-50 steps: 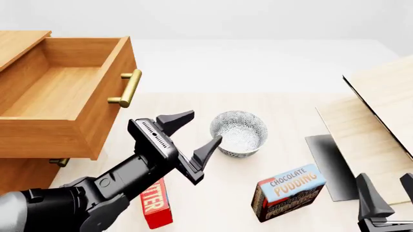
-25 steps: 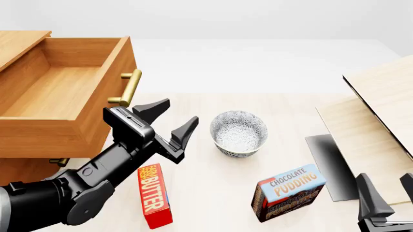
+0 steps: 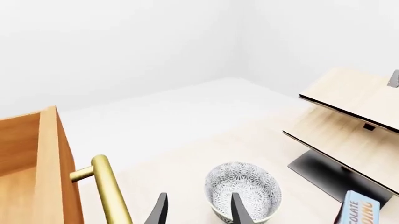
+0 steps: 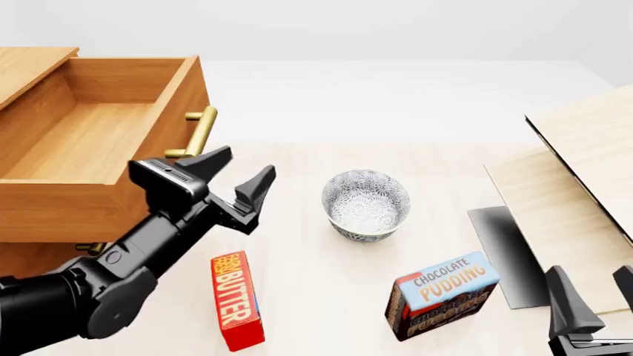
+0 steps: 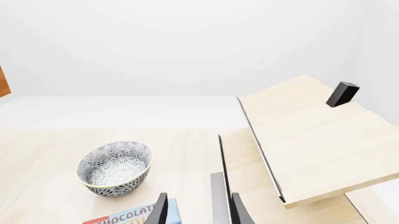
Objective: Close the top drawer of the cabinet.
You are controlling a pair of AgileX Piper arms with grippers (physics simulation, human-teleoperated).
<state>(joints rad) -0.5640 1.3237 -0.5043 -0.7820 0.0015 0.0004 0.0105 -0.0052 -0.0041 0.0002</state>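
Observation:
The top drawer (image 4: pixel 94 141) of the honey-brown cabinet (image 4: pixel 30 65) stands pulled far out at the left, showing an empty inside. Its brass bar handle (image 4: pixel 199 132) is on the front face. My left gripper (image 4: pixel 243 166) is open and holds nothing, just right of the drawer front and slightly nearer than the handle's near end. In the left wrist view the handle (image 3: pixel 110 192) and drawer front (image 3: pixel 57 177) lie beside the open left gripper (image 3: pixel 198 212). My right gripper (image 4: pixel 594 289) is low at the near right, open and empty, also seen as the right gripper (image 5: pixel 198 212).
A patterned bowl (image 4: pixel 366 205) sits mid-table. A red butter box (image 4: pixel 236 300) and a chocolate pudding box (image 4: pixel 442 294) lie nearer. A pale wooden shelf unit (image 4: pixel 583 163) stands at the right. The lower drawer's brass handle (image 4: pixel 91 248) peeks out under the top drawer.
My left gripper has swung left, away from the bowl and towards the drawer front and its handle. The right arm and the objects have stayed put.

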